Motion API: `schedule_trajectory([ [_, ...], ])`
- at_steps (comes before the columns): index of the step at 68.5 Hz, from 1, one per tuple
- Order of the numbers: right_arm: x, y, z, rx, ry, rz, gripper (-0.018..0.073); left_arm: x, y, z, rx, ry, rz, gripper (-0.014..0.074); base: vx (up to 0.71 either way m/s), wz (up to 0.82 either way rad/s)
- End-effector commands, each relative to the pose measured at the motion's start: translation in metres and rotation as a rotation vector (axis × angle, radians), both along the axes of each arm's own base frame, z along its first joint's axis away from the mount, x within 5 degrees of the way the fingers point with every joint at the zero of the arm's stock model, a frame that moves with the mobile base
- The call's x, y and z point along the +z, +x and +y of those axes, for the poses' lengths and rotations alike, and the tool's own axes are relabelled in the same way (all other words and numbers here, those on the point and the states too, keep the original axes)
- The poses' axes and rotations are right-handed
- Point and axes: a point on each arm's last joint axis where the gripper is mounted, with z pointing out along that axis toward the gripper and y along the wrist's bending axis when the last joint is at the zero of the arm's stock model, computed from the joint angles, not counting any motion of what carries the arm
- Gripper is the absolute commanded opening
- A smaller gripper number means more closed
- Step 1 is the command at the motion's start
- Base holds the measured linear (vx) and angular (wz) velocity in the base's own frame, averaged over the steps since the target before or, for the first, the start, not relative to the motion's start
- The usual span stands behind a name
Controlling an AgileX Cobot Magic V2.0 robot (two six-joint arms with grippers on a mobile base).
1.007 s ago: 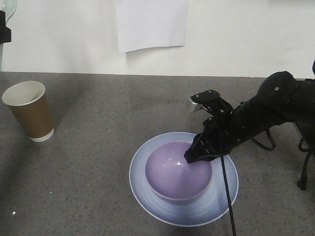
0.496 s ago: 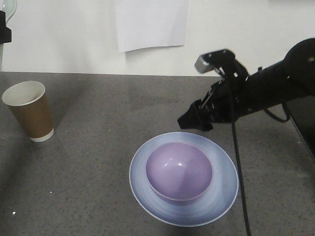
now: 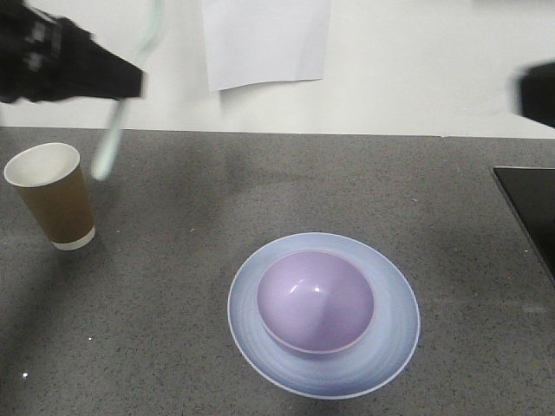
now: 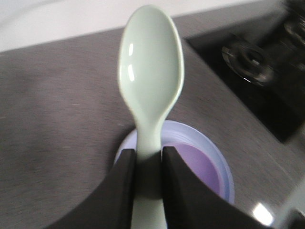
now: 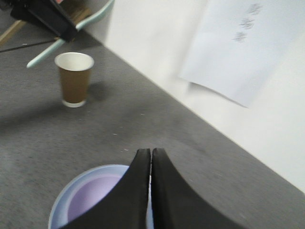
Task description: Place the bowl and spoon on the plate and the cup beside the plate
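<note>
Mint-green spoon is pinched by its handle between the left fingers, high at far left above the cup. Best carry it right, lower slowly, and lay it on the plate rim beside the bowl. Pressed together and empty, the right fingers have left the plate.

White wall, paper sheet, grey speckled tabletop.
</note>
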Motion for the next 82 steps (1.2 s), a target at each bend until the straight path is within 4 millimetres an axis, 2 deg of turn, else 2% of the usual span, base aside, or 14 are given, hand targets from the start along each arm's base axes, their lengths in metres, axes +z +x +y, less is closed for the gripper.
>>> schedule_trajectory([
  [1, 0.001, -0.033, -0.019, -0.118, 0.028, -0.094, -0.0008, 0.007, -0.007, -0.030, -0.098, -0.050, -0.031, -0.0006, 0.00, 0.00],
  [12, -0.033, -0.081, -0.048, -0.285, 0.031, -0.159, -0.0006, -0.025, -0.001, -0.078, -0.211, 0.046, 0.052, -0.0008, 0.00, 0.00],
  [19, -0.056, -0.097, -0.059, -0.363, 0.044, -0.171, -0.0006, -0.057, 0.007, -0.110, -0.235, 0.153, 0.121, -0.0008, 0.00, 0.00],
  [33, -0.087, -0.098, -0.064, -0.420, 0.028, -0.128, -0.0006, -0.106, 0.013, -0.153, -0.308, 0.261, 0.213, -0.0008, 0.00, 0.00],
  [42, -0.094, -0.094, -0.064, -0.427, 0.008, -0.110, -0.0006, -0.122, 0.017, -0.160, -0.320, 0.293, 0.245, -0.0008, 0.00, 0.00],
  [50, -0.094, -0.093, -0.064, -0.432, 0.000, -0.114, -0.0006, -0.128, 0.021, -0.162, -0.315, 0.294, 0.252, -0.0008, 0.00, 0.00],
  [82, -0.094, -0.093, -0.067, -0.452, -0.019, -0.123, -0.0006, -0.130, 0.017, -0.161, -0.340, 0.321, 0.288, 0.0008, 0.00, 0.00],
])
